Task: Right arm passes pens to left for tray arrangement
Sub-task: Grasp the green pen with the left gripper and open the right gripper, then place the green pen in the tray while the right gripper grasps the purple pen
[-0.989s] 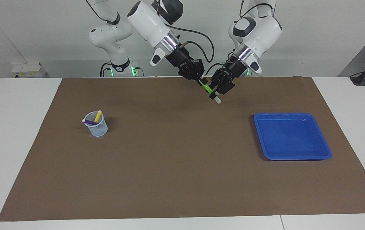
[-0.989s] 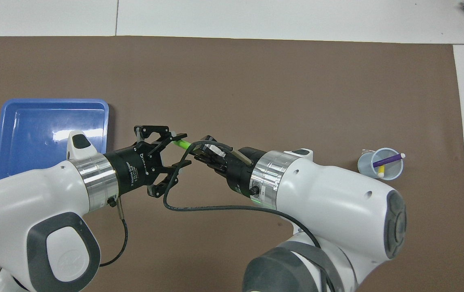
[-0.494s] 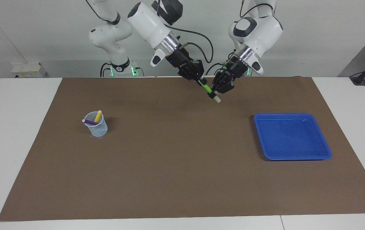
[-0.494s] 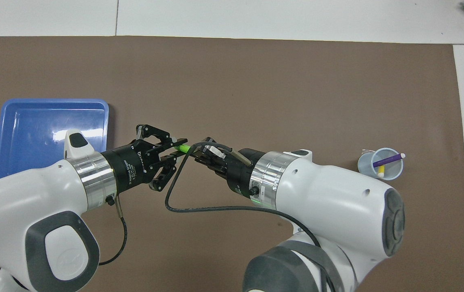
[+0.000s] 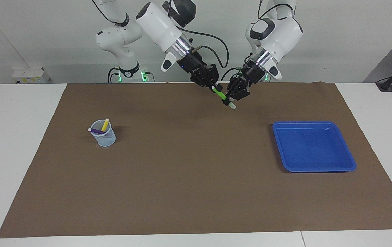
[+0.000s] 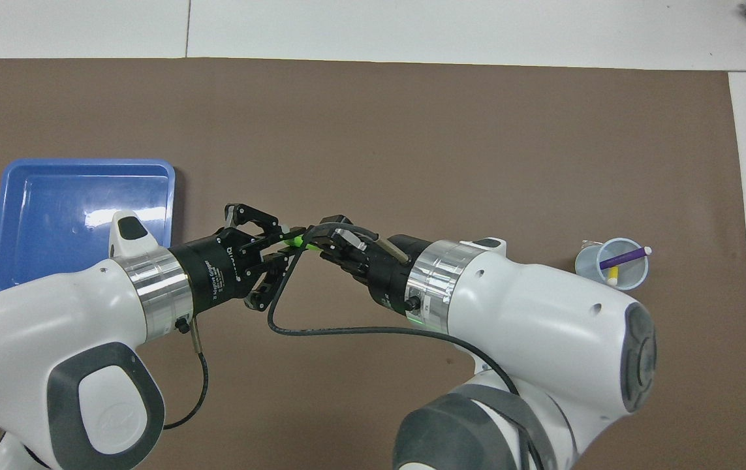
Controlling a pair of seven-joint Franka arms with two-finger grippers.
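While clamped low by left gripper (image 5: pixel 230 98) over the mat (image 5: pixel 182 178) near the robots, right gripper (image 5: pixel 213 85) at its top (grip: can't tell), treat green pen (image 5: pixel 220 94) as light, stiff, slick; hold mid-barrel.

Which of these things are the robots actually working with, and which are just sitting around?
In use:
- green pen, held up between left gripper and right gripper
- purple pen and yellow pen, waiting in the mesh cup
- blue tray, no pens in it

Just there:
- brown mat
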